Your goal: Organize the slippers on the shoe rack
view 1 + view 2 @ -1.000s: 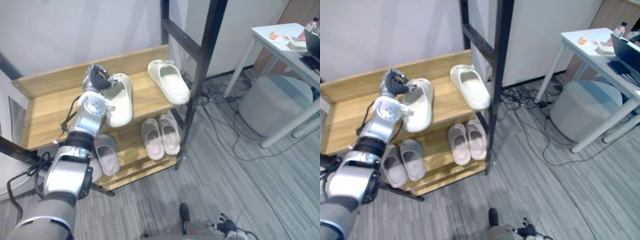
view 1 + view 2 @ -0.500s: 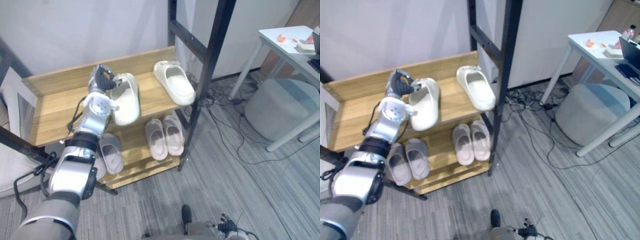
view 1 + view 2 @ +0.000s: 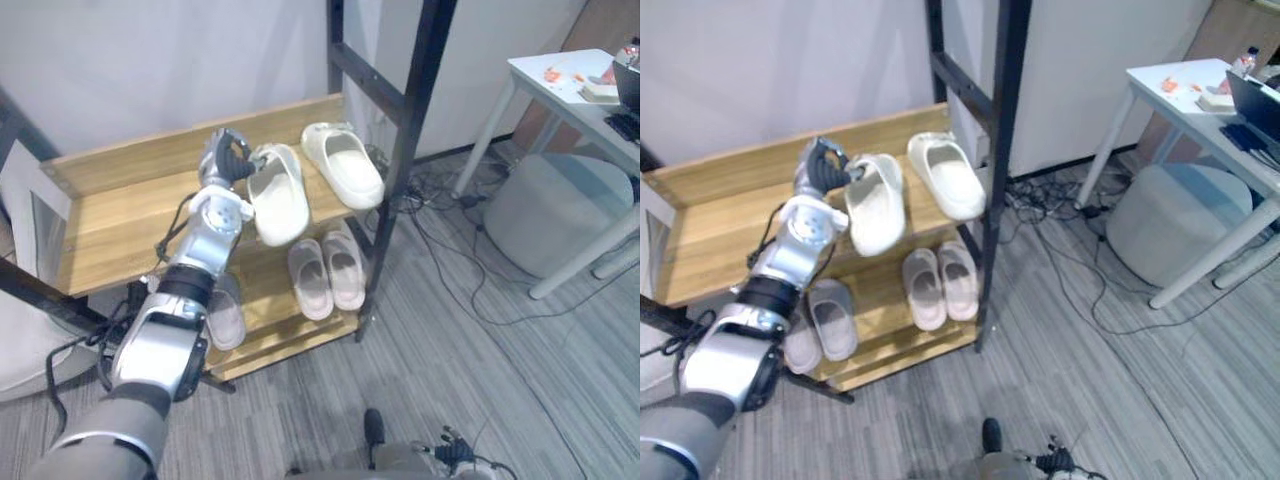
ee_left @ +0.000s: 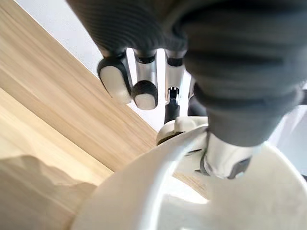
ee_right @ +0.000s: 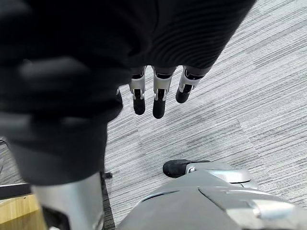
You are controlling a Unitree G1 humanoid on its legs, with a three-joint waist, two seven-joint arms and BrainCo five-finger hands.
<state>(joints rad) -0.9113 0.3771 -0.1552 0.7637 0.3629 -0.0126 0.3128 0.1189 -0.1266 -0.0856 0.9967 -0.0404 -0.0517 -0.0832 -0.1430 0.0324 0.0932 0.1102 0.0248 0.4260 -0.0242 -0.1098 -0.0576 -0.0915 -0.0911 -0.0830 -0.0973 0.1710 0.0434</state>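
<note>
My left hand (image 3: 228, 160) is shut on the heel end of a cream slipper (image 3: 280, 195) on the top shelf of the wooden shoe rack (image 3: 110, 215). In the left wrist view my thumb (image 4: 225, 153) sits inside the cream slipper (image 4: 144, 191) and the fingers (image 4: 144, 91) curl over its rim. A second cream slipper (image 3: 343, 165) lies just to its right, near the black post (image 3: 410, 130). On the lower shelf rest a pinkish pair (image 3: 325, 272) and a grey pair (image 3: 222, 310). My right hand (image 5: 159, 103) hangs over the carpet with relaxed fingers, holding nothing.
A white table (image 3: 570, 85) stands at the right with a grey round pouf (image 3: 555, 210) under it. Loose cables (image 3: 440, 215) trail over the grey carpet by the rack's right end. The left half of the top shelf is bare wood.
My left hand has carried the cream slipper to the right along the top shelf, closer to the second cream slipper. The camera has shifted a little as well.
</note>
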